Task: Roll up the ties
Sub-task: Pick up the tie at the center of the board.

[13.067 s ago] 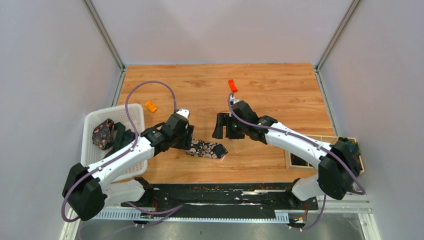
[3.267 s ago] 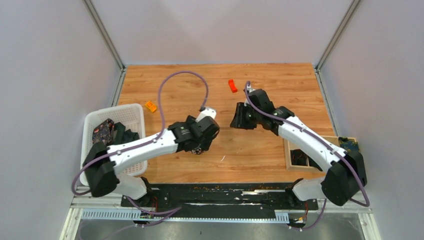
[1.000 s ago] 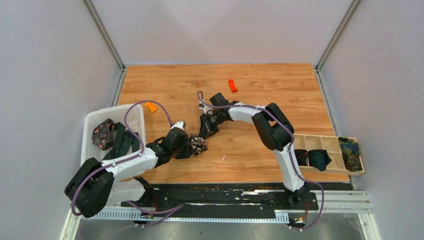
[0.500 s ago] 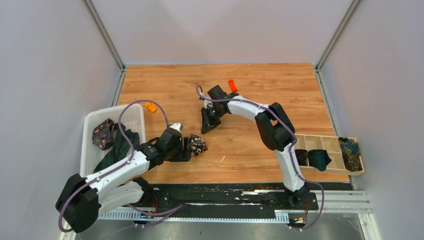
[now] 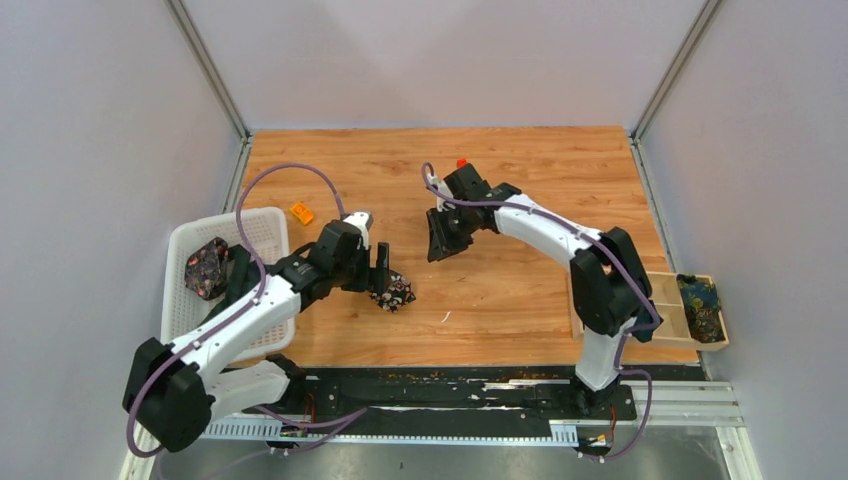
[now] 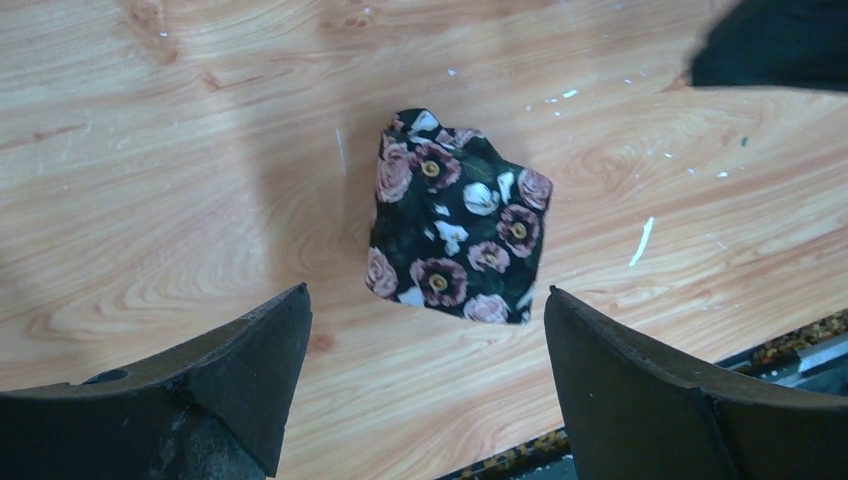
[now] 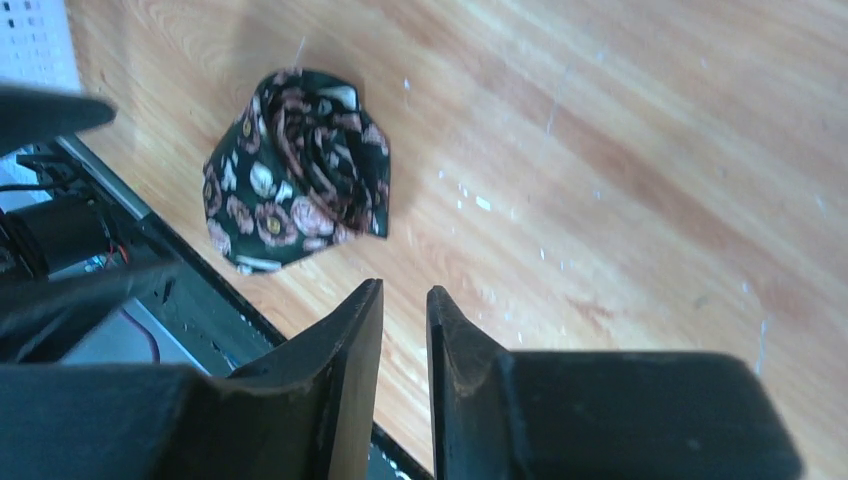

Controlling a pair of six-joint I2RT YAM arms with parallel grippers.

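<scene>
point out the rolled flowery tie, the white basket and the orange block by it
rolled flowery tie (image 6: 455, 235), left wrist view, middle of the roll
white basket (image 5: 264, 234), top external view, bare mesh floor
orange block (image 5: 301, 212), top external view, its middle

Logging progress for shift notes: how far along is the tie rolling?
Done: the floral tie lies rolled on the table, untouched, inside the open left claw. In hand: nothing; the right claw is empty too. Left: more ties sit in the white basket.

Robotics lab cell: grey panels (image 5: 100, 120) on aluminium posts (image 5: 207, 65) enclose a wood-grain worktop (image 5: 590, 165), 2 white arms (image 5: 250, 312) bolted to a black rail (image 5: 440, 385) at 6 o'clock.
</scene>
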